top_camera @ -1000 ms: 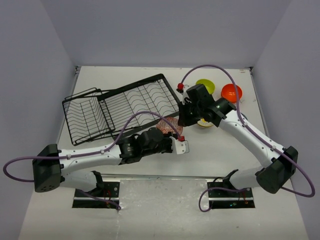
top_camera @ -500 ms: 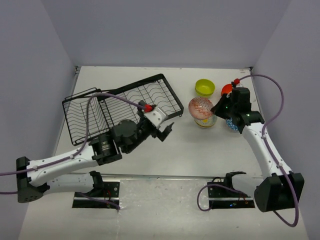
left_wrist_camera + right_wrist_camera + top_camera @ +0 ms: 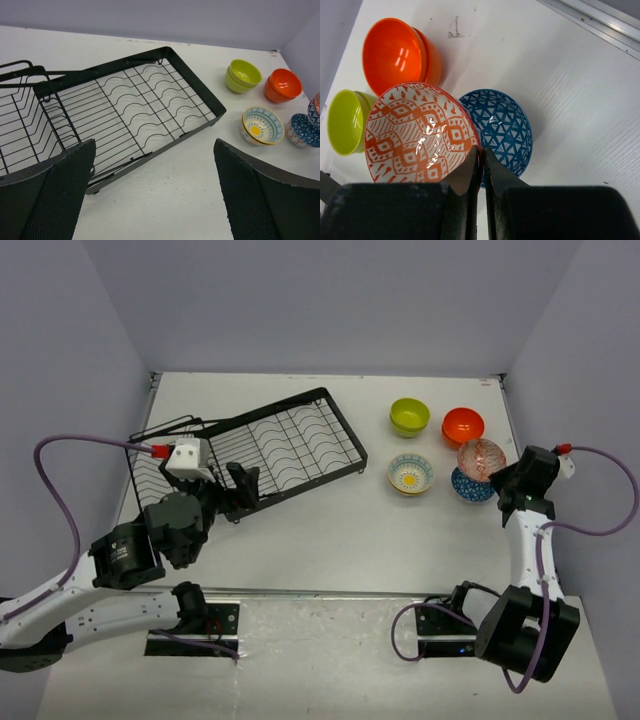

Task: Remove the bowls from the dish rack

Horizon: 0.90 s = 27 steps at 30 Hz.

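Observation:
The black wire dish rack (image 3: 270,440) (image 3: 130,105) lies at the table's left with nothing on its wires. My left gripper (image 3: 240,495) (image 3: 155,200) hovers open at its near edge, its fingers (image 3: 60,195) spread wide. My right gripper (image 3: 503,480) (image 3: 481,152) is shut on the rim of the red-and-white patterned bowl (image 3: 481,456) (image 3: 415,135), held tilted just above the blue-and-white bowl (image 3: 470,485) (image 3: 502,127). The lime green bowl (image 3: 410,416) (image 3: 243,75), the orange-red bowl (image 3: 463,425) (image 3: 395,52) and the cream bowl with a yellow centre (image 3: 411,474) (image 3: 262,125) stand on the table nearby.
The bowls cluster at the back right, close to the right wall (image 3: 580,390). A smaller wire basket (image 3: 165,465) forms the rack's left end. A metal rail (image 3: 330,592) runs along the table's near edge between the arm bases.
My left arm let go of the patterned bowl, opened and drew back left to the rack's near edge. My right arm carried that bowl rightward, from over the cream bowl to above the blue one.

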Each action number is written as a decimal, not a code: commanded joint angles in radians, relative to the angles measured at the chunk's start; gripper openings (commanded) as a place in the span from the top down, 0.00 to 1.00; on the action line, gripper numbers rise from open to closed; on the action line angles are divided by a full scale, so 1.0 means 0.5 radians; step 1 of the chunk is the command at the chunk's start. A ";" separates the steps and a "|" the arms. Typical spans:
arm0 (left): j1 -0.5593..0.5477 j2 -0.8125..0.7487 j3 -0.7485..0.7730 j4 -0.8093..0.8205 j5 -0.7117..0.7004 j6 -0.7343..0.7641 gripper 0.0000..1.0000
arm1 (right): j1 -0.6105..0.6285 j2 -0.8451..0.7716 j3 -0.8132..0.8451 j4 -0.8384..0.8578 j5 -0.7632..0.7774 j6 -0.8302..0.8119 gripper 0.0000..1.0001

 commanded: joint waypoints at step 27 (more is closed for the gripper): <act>0.005 -0.146 -0.146 -0.185 0.363 -0.120 0.00 | -0.068 0.128 -0.260 0.323 0.049 0.073 0.88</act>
